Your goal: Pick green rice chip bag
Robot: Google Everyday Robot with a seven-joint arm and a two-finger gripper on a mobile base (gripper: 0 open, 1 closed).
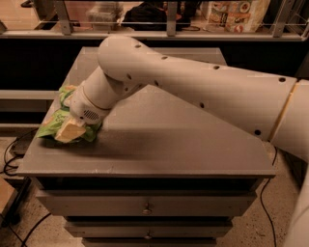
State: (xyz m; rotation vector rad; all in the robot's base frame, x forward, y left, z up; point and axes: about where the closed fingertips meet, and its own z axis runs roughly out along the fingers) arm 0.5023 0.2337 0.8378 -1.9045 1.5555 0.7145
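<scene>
The green rice chip bag (50, 126) is a crumpled light-green pouch lying at the left edge of the grey cabinet top (183, 140). My gripper (72, 128) is down on the bag, at the end of the big white arm (193, 91) that reaches across the top from the right. The wrist covers the middle of the bag. Green foil shows above and below the wrist.
The cabinet has drawers (145, 206) under its front edge. A dark counter with a railing (169, 29) runs behind it, with packaged goods (236, 12) at the back right. Cables (12, 154) lie on the floor to the left.
</scene>
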